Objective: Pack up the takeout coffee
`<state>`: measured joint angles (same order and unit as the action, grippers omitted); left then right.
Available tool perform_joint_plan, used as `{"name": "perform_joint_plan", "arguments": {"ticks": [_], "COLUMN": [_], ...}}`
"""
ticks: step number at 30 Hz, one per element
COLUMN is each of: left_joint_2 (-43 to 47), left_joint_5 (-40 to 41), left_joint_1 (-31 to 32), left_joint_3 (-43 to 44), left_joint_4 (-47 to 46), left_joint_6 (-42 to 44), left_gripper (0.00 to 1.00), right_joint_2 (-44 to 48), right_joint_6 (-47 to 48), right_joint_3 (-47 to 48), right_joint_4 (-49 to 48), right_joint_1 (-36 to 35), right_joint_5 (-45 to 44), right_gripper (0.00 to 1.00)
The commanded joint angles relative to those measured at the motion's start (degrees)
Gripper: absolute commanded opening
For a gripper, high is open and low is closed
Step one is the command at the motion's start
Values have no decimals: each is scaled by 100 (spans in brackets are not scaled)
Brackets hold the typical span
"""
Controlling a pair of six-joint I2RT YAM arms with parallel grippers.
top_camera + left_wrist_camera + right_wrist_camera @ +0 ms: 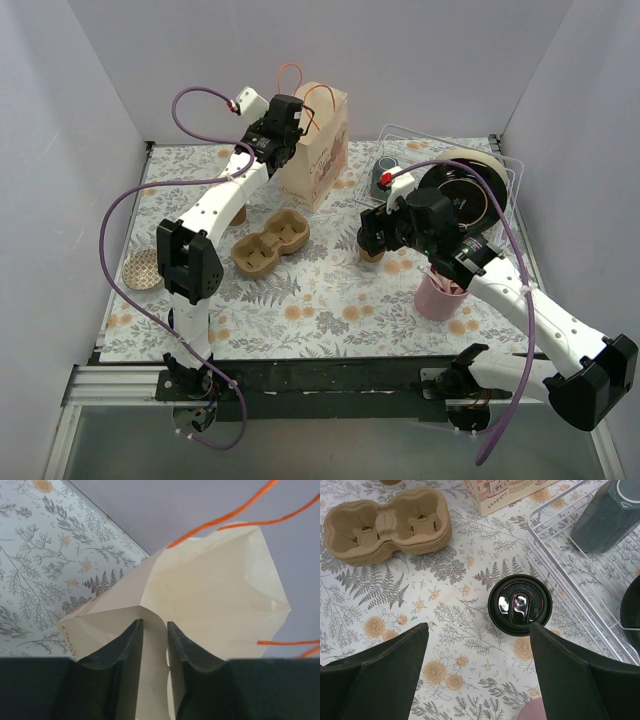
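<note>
The paper bag is standing upright, its rim pinched between the left gripper's closed fingers. The right gripper is hovering wide open, with the takeout coffee sitting below it between its 2 fingers, touching neither.

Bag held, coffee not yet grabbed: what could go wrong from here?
The open right gripper hovers above the takeout coffee, which stands close to the wire rack: a finger may catch the wire. The left gripper pinches only one thin edge of the paper bag; it could slip or tip the bag.
</note>
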<state>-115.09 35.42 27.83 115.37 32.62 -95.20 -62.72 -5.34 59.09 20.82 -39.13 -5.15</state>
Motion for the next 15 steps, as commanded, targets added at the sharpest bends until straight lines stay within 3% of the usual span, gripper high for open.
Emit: {"name": "perform_joint_plan", "arguments": {"ticks": [1, 5, 15], "left_joint_2": [232, 399, 1066], "left_joint_5": [-26, -26, -492], "left_joint_1": [-24, -24, -24], "left_joint_3": [12, 20, 74], "left_joint_4": [-256, -449, -1003], "left_joint_6": [265, 501, 1389], "left_gripper": [17, 0, 0], "right_joint_2": [-4, -4, 75], "right_joint_6": [86, 86, 69], "right_joint_3": [59, 76, 322], "right_joint_4": [-271, -315, -280], "right_joint_1": [-42, -50, -50], "right_joint_5": [40, 31, 5], "right_gripper": [89, 89, 89]}}
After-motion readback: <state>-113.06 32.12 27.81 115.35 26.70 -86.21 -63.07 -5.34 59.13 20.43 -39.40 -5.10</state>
